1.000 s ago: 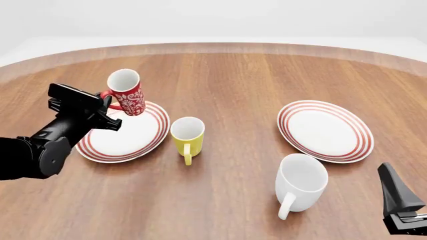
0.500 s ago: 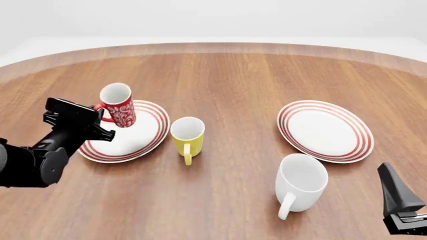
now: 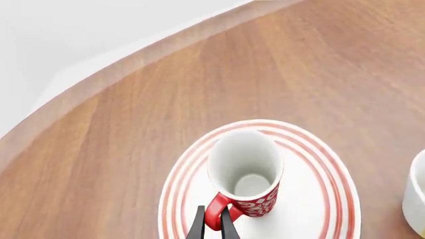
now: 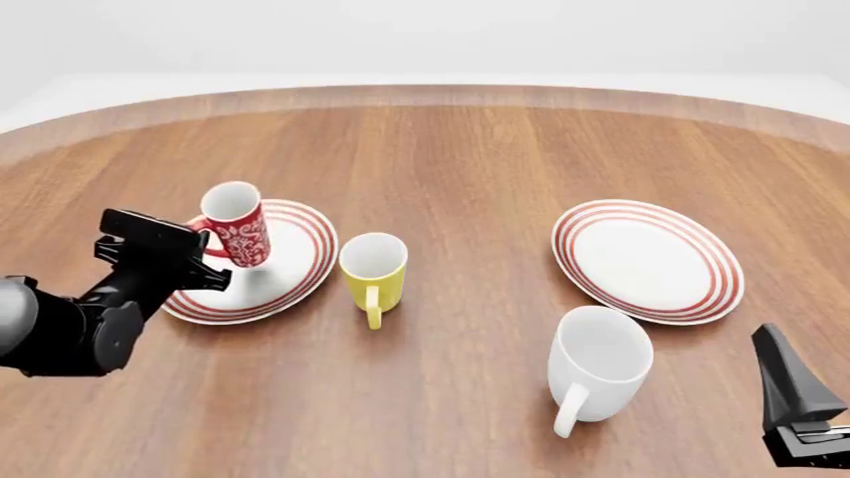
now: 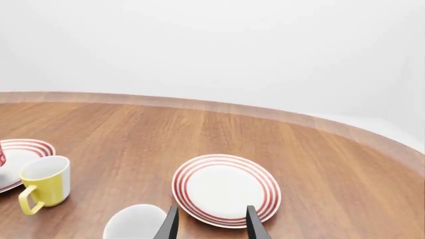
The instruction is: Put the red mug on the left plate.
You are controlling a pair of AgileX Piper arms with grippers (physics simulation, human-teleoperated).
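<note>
The red mug (image 4: 235,225), with a white floral pattern, stands upright with its base near the middle of the left plate (image 4: 286,279). My left gripper (image 4: 203,239) is shut on the mug's red handle. In the left wrist view the two fingertips (image 3: 199,226) pinch the handle of the red mug (image 3: 247,172), and the plate (image 3: 305,199) lies under it. My right gripper (image 4: 794,398) is low at the front right. In the right wrist view it (image 5: 211,226) is open and empty.
A yellow mug (image 4: 373,261) stands just right of the left plate. A larger white mug (image 4: 600,360) stands at the front right. The look-alike right plate (image 4: 647,259) lies behind it. The table's curved far edge (image 4: 425,95) runs along the back.
My left gripper has come down and toward me with the red mug. The mug went from tilted above the plate to upright on it. The right arm has not moved.
</note>
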